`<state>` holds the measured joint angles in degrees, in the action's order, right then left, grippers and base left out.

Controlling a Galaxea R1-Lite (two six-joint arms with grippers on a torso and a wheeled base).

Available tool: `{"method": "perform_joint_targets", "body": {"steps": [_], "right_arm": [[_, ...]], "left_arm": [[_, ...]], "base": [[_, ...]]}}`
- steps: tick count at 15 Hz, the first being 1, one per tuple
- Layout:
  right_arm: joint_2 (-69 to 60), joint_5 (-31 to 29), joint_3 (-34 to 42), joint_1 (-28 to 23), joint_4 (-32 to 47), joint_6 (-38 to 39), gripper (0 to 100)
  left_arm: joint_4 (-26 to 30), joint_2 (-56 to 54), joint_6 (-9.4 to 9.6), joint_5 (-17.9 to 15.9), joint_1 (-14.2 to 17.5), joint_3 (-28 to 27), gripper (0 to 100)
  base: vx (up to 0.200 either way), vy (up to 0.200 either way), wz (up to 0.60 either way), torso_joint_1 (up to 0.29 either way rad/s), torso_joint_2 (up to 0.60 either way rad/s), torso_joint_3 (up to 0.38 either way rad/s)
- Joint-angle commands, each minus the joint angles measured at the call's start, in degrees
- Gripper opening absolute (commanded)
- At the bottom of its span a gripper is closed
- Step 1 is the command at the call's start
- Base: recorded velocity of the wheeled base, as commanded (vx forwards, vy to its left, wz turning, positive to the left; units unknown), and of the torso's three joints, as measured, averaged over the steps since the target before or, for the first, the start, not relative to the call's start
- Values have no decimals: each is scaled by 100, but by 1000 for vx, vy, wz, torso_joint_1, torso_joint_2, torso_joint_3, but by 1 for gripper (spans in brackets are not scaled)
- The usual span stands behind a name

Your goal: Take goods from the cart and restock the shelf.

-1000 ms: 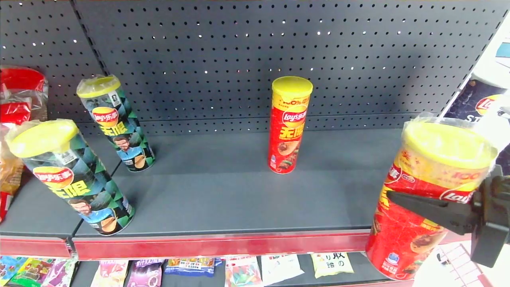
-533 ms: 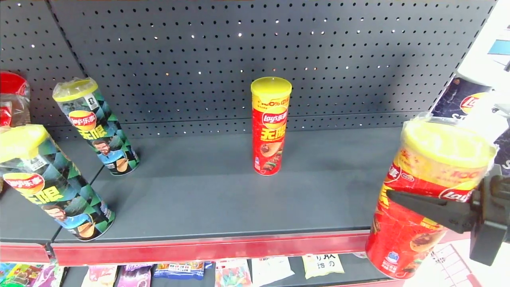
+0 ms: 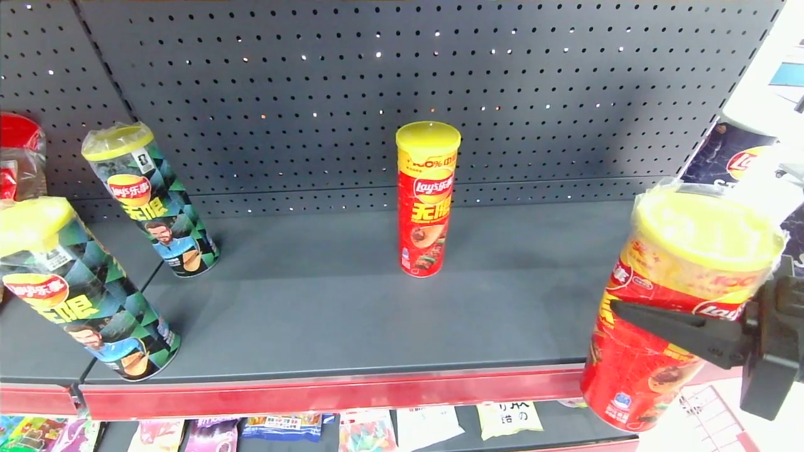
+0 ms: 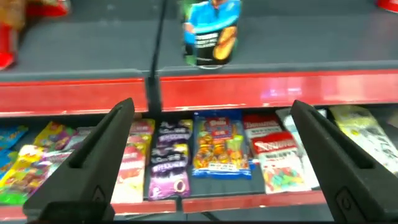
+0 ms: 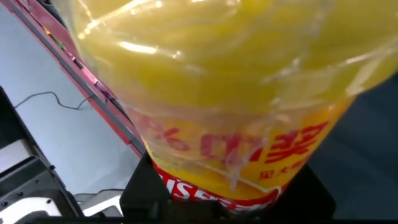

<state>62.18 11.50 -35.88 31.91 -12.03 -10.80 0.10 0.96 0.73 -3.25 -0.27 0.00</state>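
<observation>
While right end effector (image 3: 650,304) clamps red can (image 3: 684,251), far finger hidden, left end effector (image 4: 212,107) gapes empty.

Here's the red chip can (image 3: 684,276), yellow lid under clear wrap, held upright in the air at four o'clock, just off the front right end of the grey shelf (image 3: 352,314). A second red can (image 3: 427,201) stands upright mid-shelf, slightly toward twelve o'clock.

The head camera looks down onto the shelf (image 3: 352,314) from close in front. The left wrist camera looks past the left tool (image 4: 211,155) at that shelf's red front edge (image 4: 261,90). The right wrist camera sits just behind the right tool (image 5: 227,202), nearly against its red can (image 5: 236,137).
</observation>
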Motion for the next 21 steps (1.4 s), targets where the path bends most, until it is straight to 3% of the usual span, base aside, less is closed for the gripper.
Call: {"method": "perform_joint_targets", "body": {"steps": [1, 3, 4, 5, 6, 7, 8, 9, 10, 11, 12, 16, 19, 21], "right_arm": [[-13, -42, -60, -1, -1, -54, 0], [4, -95, -271, -10, 8, -62, 0], [57, -156, -561, -27, 17, -27, 0], [110, -148, -640, -45, 17, 52, 0], [136, -139, -613, -27, 8, 105, 0], [118, -130, -552, -10, -1, 131, 0], [118, -130, -534, -19, -10, 192, 0], [110, -130, -517, -19, -10, 315, 0], [110, -130, -526, -19, -10, 430, 0], [127, -130, -517, -19, -1, 500, 0], [136, -130, -508, -27, -10, 500, 0], [215, -130, -455, -36, -45, 509, 0], [224, -148, -473, -80, -185, 518, 0], [224, -139, -473, -124, -203, 518, 0]], "left_arm": [[-1, 27, 191, -132, -8, 0, 100], [-1, 36, 243, -237, -8, 0, 100], [-80, 185, 155, -386, -43, -422, 100], [61, 1925, -258, -615, -158, -2188, 100], [61, 2646, -486, -879, -228, -2962, 100], [52, 3147, -381, -1503, -492, -3173, 100], [52, 3490, -38, -2135, -720, -3190, 100], [52, 3815, 182, -2566, -922, -3182, 100], [34, 4193, 296, -2812, -1151, -3226, 100], [-36, 4799, 366, -2935, -1713, -3507, 100], [-36, 5230, 366, -2918, -2170, -3762, 100], [-370, 7401, 384, -2944, -2838, -5106, 100], [-977, 8658, 384, -2768, -2970, -5801, 100], [-1038, 9273, 393, -2469, -3049, -6451, 100]], "base": [[0, 0, 0, 0, 0, 0], [0, 0, 0, 0, 0, 0], [0, 0, 0, 0, 0, 0], [0, 0, 0, 0, 0, 0], [0, 0, 0, 0, 0, 0], [0, 0, 0, 0, 0, 0], [0, 0, 0, 0, 0, 0], [0, 0, 0, 0, 0, 0], [0, 0, 0, 0, 0, 0], [0, 0, 0, 0, 0, 0], [0, 0, 0, 0, 0, 0], [0, 0, 0, 0, 0, 0], [0, 0, 0, 0, 0, 0], [0, 0, 0, 0, 0, 0]]}}
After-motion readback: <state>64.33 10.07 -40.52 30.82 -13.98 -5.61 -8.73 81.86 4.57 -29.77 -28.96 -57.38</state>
